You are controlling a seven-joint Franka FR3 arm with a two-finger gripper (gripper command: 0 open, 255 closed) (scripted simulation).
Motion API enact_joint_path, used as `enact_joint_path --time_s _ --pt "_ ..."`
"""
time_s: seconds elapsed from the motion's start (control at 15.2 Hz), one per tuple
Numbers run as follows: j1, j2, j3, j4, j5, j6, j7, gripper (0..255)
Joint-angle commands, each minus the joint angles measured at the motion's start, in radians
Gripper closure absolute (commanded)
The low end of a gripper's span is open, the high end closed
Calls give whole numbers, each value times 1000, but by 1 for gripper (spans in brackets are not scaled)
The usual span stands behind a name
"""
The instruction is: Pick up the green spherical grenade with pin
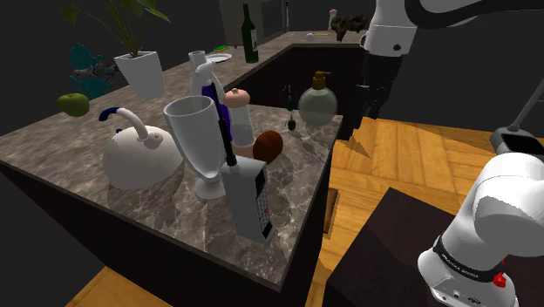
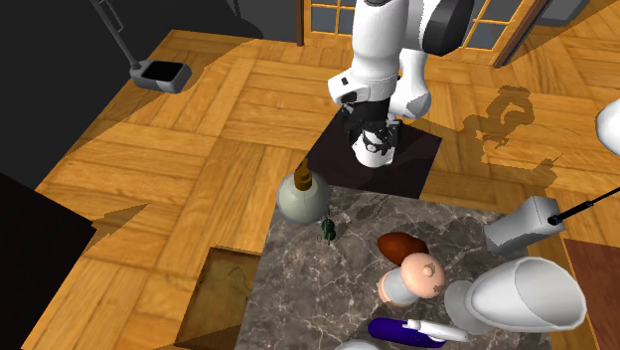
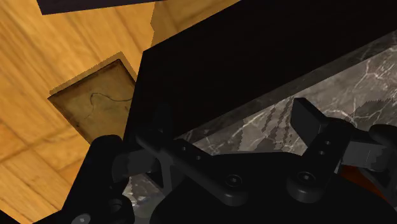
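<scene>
Green grenade (image 1: 291, 122) (small, dark) stands near the bench (image 1: 301, 170) edge facing the stand, just beside the round pump bottle (image 1: 317, 101). The jaws hang spread apart, beyond that edge. They should descend straight over it, clear of the bottle. The white goblet (image 1: 196, 139) looks empty.

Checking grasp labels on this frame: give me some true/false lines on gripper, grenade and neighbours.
1. The gripper holds the grenade. False: it is open, and the grenade sits on the counter.
2. The grenade is beside the round bottle. True.
3. The gripper hangs over the kettle. False: it hangs past the counter's edge, far from the kettle.
4. The phone is beside the glass. True.
</scene>
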Motion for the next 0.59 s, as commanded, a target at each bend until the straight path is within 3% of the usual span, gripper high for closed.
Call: enact_joint_path --time_s 0.0,0.53 --pt "0 0 0 0 0 0 0 0" --pt "50 294 -51 251 -10 88 -169 0"
